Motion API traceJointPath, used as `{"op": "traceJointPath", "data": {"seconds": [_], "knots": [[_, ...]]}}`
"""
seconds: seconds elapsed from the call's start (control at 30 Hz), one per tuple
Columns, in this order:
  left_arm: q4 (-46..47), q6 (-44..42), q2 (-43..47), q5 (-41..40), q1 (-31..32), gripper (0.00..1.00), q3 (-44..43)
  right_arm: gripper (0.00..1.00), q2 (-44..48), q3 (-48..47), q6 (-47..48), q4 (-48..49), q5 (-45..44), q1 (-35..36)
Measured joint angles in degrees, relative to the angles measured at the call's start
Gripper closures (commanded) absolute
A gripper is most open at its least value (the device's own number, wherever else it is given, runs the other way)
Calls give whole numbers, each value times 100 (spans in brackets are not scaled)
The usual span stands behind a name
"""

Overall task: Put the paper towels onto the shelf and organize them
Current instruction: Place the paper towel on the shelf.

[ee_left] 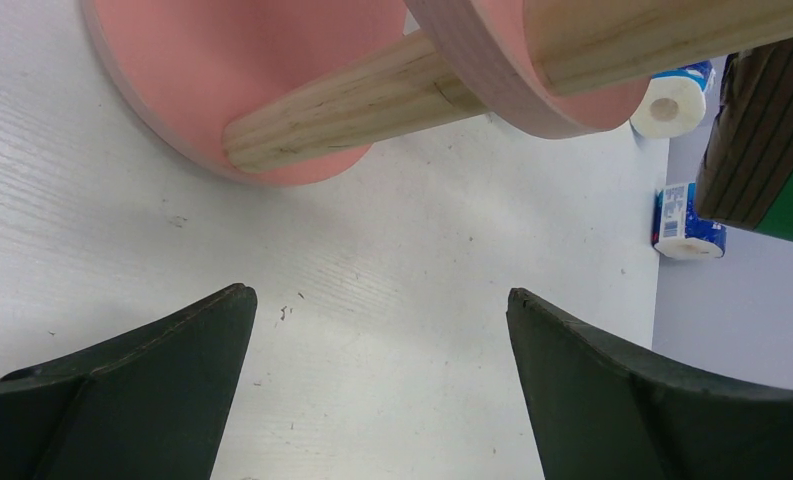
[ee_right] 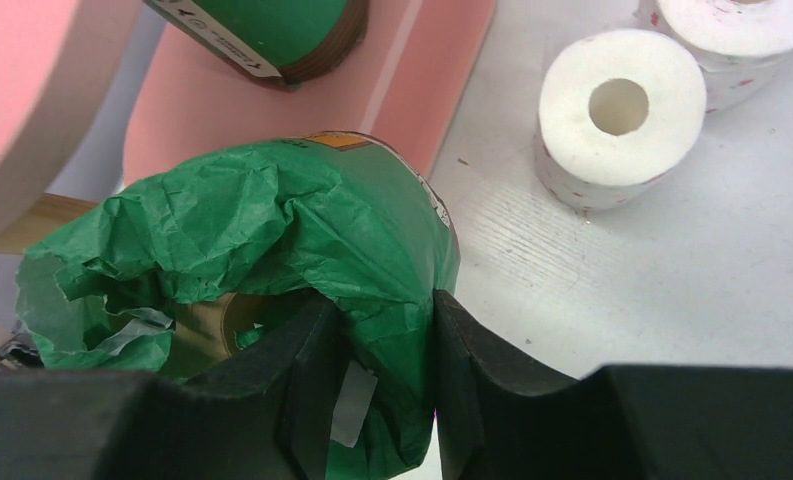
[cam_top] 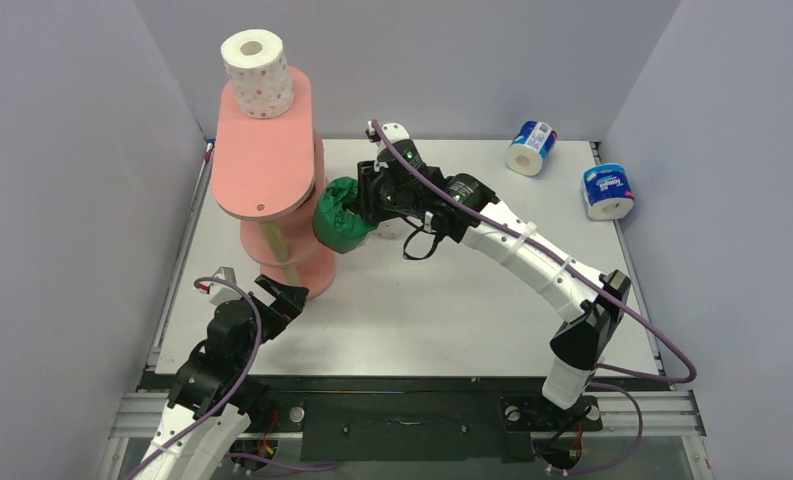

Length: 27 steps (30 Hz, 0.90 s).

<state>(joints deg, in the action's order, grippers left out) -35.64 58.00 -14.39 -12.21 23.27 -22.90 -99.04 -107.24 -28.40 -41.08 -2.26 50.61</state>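
The salmon-pink shelf (cam_top: 262,160) stands at the left with a red-dotted white paper towel roll (cam_top: 257,72) on its top board. My right gripper (cam_top: 370,205) is shut on the wall and crumpled wrapper of a green-wrapped roll (cam_top: 344,215), held beside the shelf's middle tier. In the right wrist view one finger sits inside the held roll (ee_right: 302,220) and one outside, and a second green-wrapped roll (ee_right: 272,30) lies on a shelf board. My left gripper (ee_left: 382,300) is open and empty, low by the shelf's bottom board (ee_left: 252,70).
Two blue-white wrapped rolls (cam_top: 531,147) (cam_top: 608,191) lie at the table's far right. Two white rolls (ee_right: 617,115) (ee_right: 737,40) stand on the table just under my right arm. Grey walls close in the left, back and right sides.
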Motion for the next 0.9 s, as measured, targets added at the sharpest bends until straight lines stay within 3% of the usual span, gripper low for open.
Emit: {"op": "traceJointPath", "data": {"seconds": [0.9], "knots": [[-153, 7, 197, -13, 0, 4, 0, 67, -1012, -1091, -278, -125, 55, 317]]}}
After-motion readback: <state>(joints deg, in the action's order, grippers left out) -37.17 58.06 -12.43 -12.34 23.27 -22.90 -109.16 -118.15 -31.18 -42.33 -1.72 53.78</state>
